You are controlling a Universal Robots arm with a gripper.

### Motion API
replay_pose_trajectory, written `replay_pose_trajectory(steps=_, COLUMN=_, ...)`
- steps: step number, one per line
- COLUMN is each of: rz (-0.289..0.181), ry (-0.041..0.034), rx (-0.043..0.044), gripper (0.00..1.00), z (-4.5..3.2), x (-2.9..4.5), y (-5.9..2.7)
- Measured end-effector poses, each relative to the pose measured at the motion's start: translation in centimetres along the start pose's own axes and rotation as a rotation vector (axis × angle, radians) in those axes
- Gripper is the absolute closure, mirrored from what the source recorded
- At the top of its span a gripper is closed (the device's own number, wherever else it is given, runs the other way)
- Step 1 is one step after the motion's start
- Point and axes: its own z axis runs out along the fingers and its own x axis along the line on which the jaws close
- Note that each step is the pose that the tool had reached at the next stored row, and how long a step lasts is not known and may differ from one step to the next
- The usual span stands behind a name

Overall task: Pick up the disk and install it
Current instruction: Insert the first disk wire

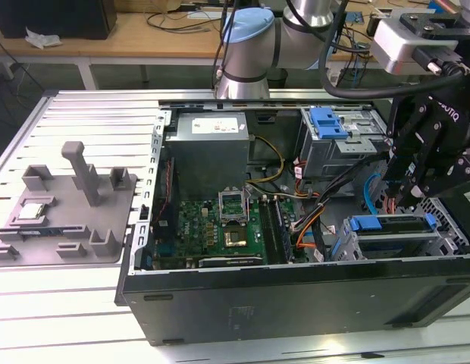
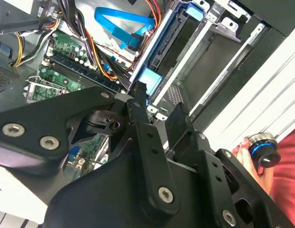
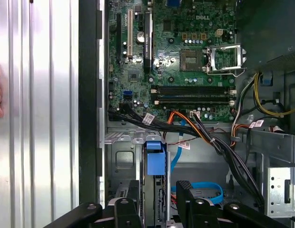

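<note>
while the arm [image 1: 254, 45] reaches down into the case [image 1: 296, 296], its gripper [image 3: 157, 187] stands apart, seemingly straddling the slotted disk [image 3: 155, 161].

Table [image 1: 76, 114]: pale ribbed aluminium slats, with bright glare running along the ridges. The light is even. Behind it stands a wooden bench [image 1: 144, 34] on white legs, carrying a black box [image 1: 61, 15], crumpled white paper [image 1: 39, 38] and loose cables [image 1: 182, 15]. Floor [image 1: 38, 72] beneath is dark grey-green.
</note>
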Motion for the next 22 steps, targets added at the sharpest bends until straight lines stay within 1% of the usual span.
replay_pose_trajectory(steps=7, rz=0.0, ry=0.0017, rx=0.0, gripper=0.56, z=0.0, x=0.0, y=0.0)
replay_pose_trajectory(steps=8, rz=0.0, ry=0.0037, rx=0.0, gripper=0.56, z=0.0, x=-0.15, y=0.0)
replay_pose_trajectory(steps=9, rz=0.0, ry=0.0096, rx=0.0, gripper=0.56, z=0.01, x=-0.51, y=0.0)
replay_pose_trajectory(steps=10, rz=0.0, ry=0.0184, rx=0.0, gripper=0.56, z=0.01, x=-1.1, y=0.0)
replay_pose_trajectory(steps=11, rz=0.0, ry=0.0323, rx=0.0001, gripper=0.56, z=0.02, x=-2.11, y=0.0)
replay_pose_trajectory(steps=12, rz=0.0, ry=0.0444, rx=0.0001, gripper=0.56, z=0.03, x=-2.81, y=0.01)
replay_pose_trajectory(steps=13, rz=0.001, ry=0.0609, rx=0.0002, gripper=0.56, z=0.04, x=-3.77, y=0.01)
replay_pose_trajectory(steps=14, rz=0.001, ry=0.0758, rx=0.0003, gripper=0.56, z=0.05, x=-4.79, y=0.02)
replay_pose_trajectory(steps=15, rz=0.001, ry=0.085, rx=0.0003, gripper=0.56, z=0.06, x=-5.51, y=0.01)
replay_pose_trajectory(steps=16, rz=0.001, ry=0.0961, rx=0.0003, gripper=0.56, z=0.07, x=-6.42, y=-0.01)
replay_pose_trajectory(steps=17, rz=0.001, ry=0.1096, rx=-0.0002, gripper=0.56, z=0.07, x=-7.23, y=-0.37)
replay_pose_trajectory(steps=18, rz=0.001, ry=0.1172, rx=-0.0023, gripper=0.56, z=0.06, x=-7.44, y=-1.37)
replay_pose_trajectory(steps=19, rz=0.002, ry=0.1226, rx=-0.0028, gripper=0.56, z=0.07, x=-7.61, y=-1.81)
replay_pose_trajectory(steps=22, rz=0.011, ry=0.1359, rx=-0.0035, gripper=0.56, z=0.06, x=-7.87, y=-2.37)
